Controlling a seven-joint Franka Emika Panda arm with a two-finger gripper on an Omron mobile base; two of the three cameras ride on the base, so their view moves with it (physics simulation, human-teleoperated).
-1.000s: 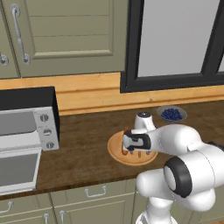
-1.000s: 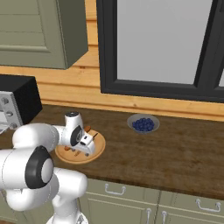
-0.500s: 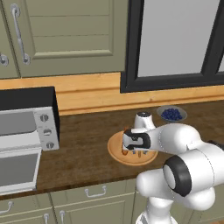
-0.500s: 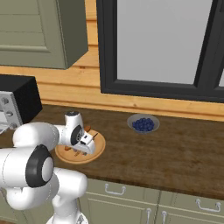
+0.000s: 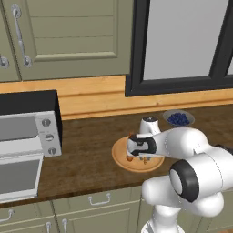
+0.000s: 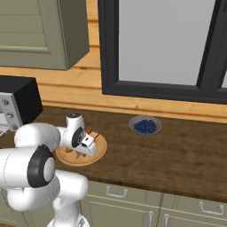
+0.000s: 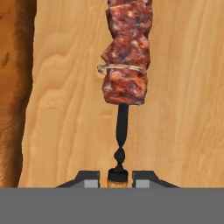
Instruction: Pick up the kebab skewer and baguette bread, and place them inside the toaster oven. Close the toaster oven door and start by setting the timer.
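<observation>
gripper (image 7: 117, 177) closed narrowly on the handle end of the kebab skewer (image 7: 125, 65), which lies flat on a round wooden board (image 5: 119, 157) on the dark wood-grain counter (image 5: 86, 150), to the right of the toaster oven (image 5: 27, 136). hand view: thin dark stick, twisted and knobbed near its end, carrying rough, mottled reddish-brown meat chunks with a pale ring between two of them; the board beneath is pale, smooth and finely grained. judged handling: the skewer looks light and stiff, but the weight sits at the meat, away from the grip, so it may pivot or droop between the fingertips; the slim rounded stick could also roll or slip. the toaster oven door (image 5: 16, 177) hangs open, silver-framed. a small bowl of blue berries (image 5: 178, 119) stands behind the board.
</observation>
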